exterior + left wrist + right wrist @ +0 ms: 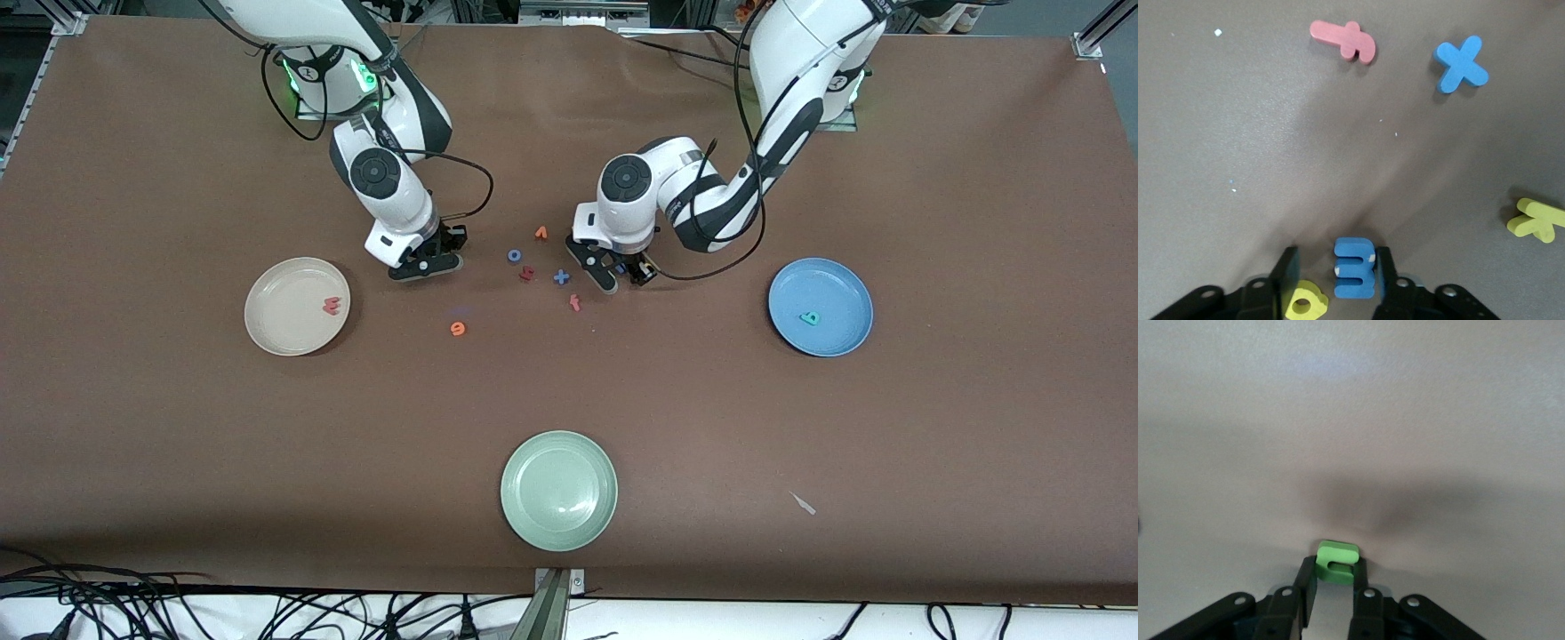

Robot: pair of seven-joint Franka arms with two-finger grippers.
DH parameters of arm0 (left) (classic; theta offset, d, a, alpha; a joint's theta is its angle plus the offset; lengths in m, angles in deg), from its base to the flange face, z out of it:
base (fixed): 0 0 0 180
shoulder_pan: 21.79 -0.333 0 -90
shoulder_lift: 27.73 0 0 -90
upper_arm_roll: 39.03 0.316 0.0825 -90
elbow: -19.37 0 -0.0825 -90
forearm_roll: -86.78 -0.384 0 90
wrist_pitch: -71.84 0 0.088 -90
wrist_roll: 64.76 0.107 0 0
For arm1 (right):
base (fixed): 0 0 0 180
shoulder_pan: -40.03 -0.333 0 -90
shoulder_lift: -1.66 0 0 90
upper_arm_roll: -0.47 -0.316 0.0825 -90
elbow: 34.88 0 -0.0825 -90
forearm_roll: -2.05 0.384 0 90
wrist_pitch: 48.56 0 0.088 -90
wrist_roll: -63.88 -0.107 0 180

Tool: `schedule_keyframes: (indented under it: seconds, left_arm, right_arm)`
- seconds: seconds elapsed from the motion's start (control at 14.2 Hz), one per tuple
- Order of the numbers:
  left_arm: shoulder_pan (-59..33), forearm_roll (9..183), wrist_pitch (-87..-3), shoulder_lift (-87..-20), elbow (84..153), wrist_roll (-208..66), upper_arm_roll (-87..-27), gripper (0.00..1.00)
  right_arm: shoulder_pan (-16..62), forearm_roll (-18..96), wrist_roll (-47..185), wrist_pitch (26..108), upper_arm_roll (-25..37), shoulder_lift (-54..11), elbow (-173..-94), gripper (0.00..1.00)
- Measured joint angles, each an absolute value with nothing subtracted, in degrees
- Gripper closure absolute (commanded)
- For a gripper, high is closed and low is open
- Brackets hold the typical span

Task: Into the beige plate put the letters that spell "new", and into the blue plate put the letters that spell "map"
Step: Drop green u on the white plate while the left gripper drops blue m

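My right gripper [427, 264] [1336, 568] is low over the table beside the beige plate [283, 324], shut on the green n [1337, 553]. The pinkish-red w [332, 306] lies in that plate. The orange e [458, 329] lies on the table, nearer the front camera. My left gripper [620, 274] [1336, 263] is down at the letter cluster, open around the light blue m [1354, 268]. One finger touches the m, and the yellow looped letter [1306, 301] sits by the other finger. The teal letter [809, 317] lies in the blue plate [840, 289].
Loose letters lie between the grippers: an orange v [540, 233], a blue o [514, 256], a dark red h [527, 274], a blue x [561, 277] [1461, 63], a pink f [575, 303] [1345, 41] and a yellow k [1537, 220]. A pale green plate [558, 524] stands near the front edge.
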State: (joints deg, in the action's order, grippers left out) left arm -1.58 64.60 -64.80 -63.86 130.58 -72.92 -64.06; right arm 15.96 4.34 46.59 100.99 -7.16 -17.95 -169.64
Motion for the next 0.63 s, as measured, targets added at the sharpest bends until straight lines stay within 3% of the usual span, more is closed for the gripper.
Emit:
schedule_keyframes:
  seconds: [0.07, 0.14, 0.42, 0.63]
  left_arm:
    - [-1.56, 64.59, -64.80, -63.85, 130.55, -73.01, -64.07, 0.95]
    - [-1.56, 64.59, -64.79, -63.79, 130.50, -73.22, -64.07, 0.99]
    - [-1.72, 64.59, -64.77, -63.66, 130.28, -73.59, -64.06, 1.00]
    - [-2.13, 64.76, -62.05, -62.44, 128.40, -73.84, -64.26, 1.00]
  right_arm:
    - [15.96, 4.08, 46.99, 98.55, -6.35, -17.60, -168.44, 0.80]
    - [15.97, 3.86, 48.20, 95.66, -5.19, -17.05, -166.98, 0.80]
    - [16.14, 3.53, 58.65, 84.91, 1.73, -15.06, -161.12, 0.80]
    - [16.34, 0.46, 65.60, 83.67, 6.94, -15.12, -159.65, 0.80]
